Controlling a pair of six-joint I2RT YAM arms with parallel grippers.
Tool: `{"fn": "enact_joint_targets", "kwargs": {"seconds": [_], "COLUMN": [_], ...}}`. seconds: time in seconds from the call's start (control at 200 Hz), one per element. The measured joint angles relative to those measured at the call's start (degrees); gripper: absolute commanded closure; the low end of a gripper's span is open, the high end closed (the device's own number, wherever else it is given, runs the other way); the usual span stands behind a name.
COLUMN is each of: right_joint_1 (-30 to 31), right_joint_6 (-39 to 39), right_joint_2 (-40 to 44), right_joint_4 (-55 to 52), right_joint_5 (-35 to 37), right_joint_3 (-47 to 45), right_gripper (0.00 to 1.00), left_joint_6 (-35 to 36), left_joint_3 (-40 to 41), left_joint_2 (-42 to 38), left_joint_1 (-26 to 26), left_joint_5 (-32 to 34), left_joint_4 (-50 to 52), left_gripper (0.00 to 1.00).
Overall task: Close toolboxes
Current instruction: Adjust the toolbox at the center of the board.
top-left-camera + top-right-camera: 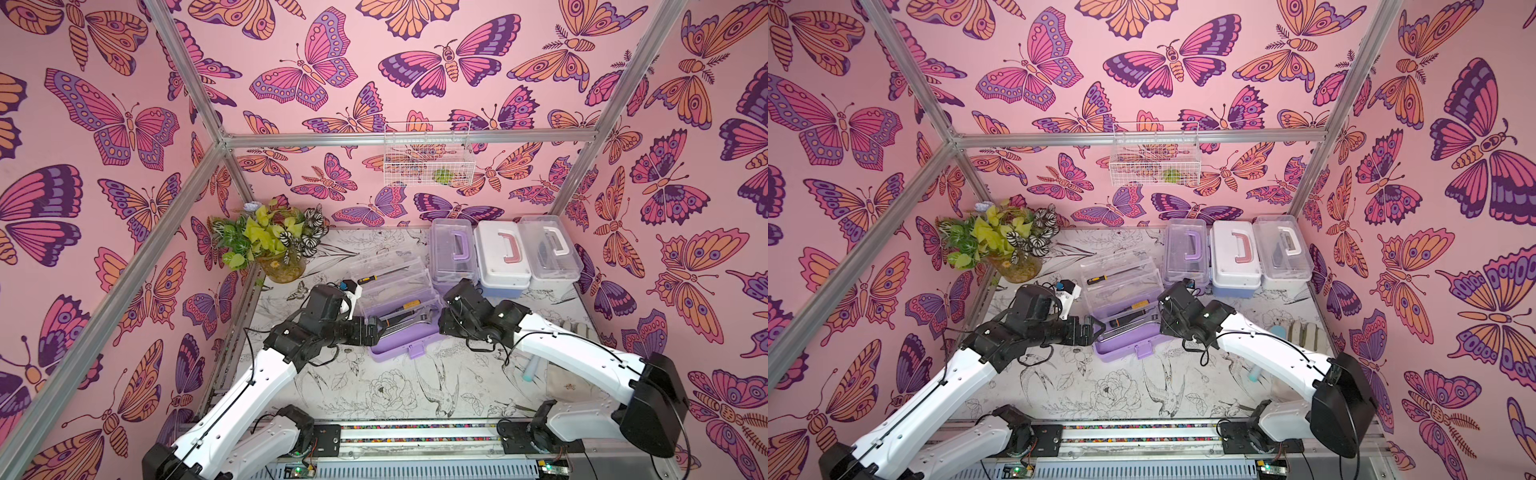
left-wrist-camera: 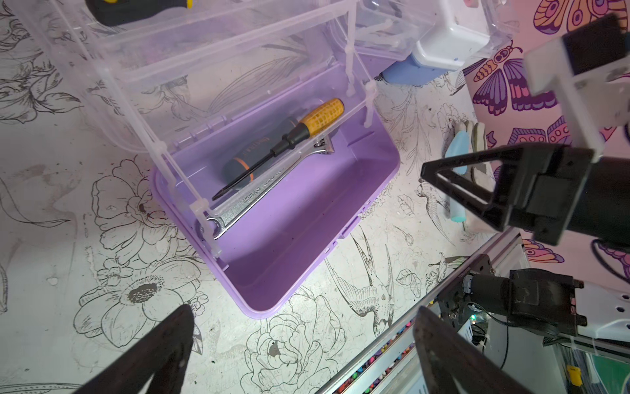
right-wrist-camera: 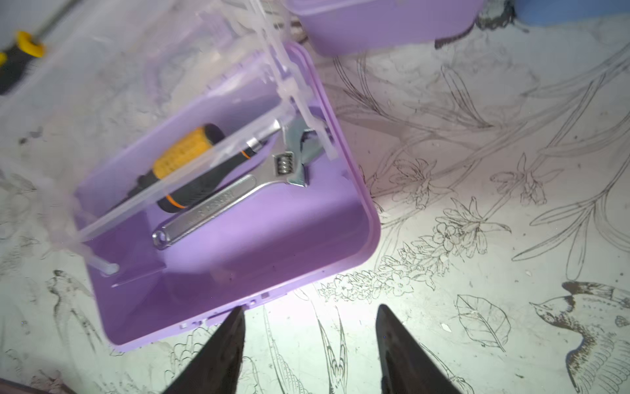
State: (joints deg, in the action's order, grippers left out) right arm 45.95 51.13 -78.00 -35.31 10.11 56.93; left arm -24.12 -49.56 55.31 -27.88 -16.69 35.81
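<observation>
While the left gripper (image 2: 303, 306) is seen spread wide and empty | right gripper (image 3: 311, 306) is seen parted, nothing gripped | open lilac toolbox (image 1: 392, 348) is flanked at its short ends, long axis left-right, below frame centre | clear lid (image 1: 390, 268) is raised toward upper left; neither arm is judged nearer.

Noted wrench (image 2: 266, 187) beside orange-handled screwdriver (image 2: 306, 124), just ahead of left fingers (image 2: 163, 354). Found potted plant (image 1: 270, 245) well beyond them. Recorded wire basket (image 1: 428, 153) hung higher, farther still.
</observation>
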Motion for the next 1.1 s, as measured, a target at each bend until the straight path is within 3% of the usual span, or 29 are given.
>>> {"fn": "enact_joint_targets", "kwargs": {"seconds": [0.396,0.786,0.901,1.102], "right_joint_1": [0.00,-0.11,-0.55,-3.50], "right_joint_6": [1.81,2.49,2.34,-2.21], "right_joint_2": [-12.17,-15.93,-16.37,-17.44], "right_joint_4": [2.29,2.97,2.97,2.78], "right_joint_5": [-1.64,-1.07,-0.63,-0.70], "right_joint_3": [2.25,6.14,6.88,9.03], "right_gripper": [0.41,0.57,0.66,0.73], "left_joint_6": [2.03,2.25,2.29,2.49], "left_joint_3": [-1.01,-1.09,-1.44,-2.12], "left_joint_2": [1.05,-0.81,-1.79,-2.47], "left_joint_1": [0.98,1.49,2.05,2.97], "left_joint_5": [0.66,1.95,3.08,4.35], "left_joint_4": [0.31,2.05,3.50,5.35], "left_gripper": [0.00,0.00,0.00,0.00]}}
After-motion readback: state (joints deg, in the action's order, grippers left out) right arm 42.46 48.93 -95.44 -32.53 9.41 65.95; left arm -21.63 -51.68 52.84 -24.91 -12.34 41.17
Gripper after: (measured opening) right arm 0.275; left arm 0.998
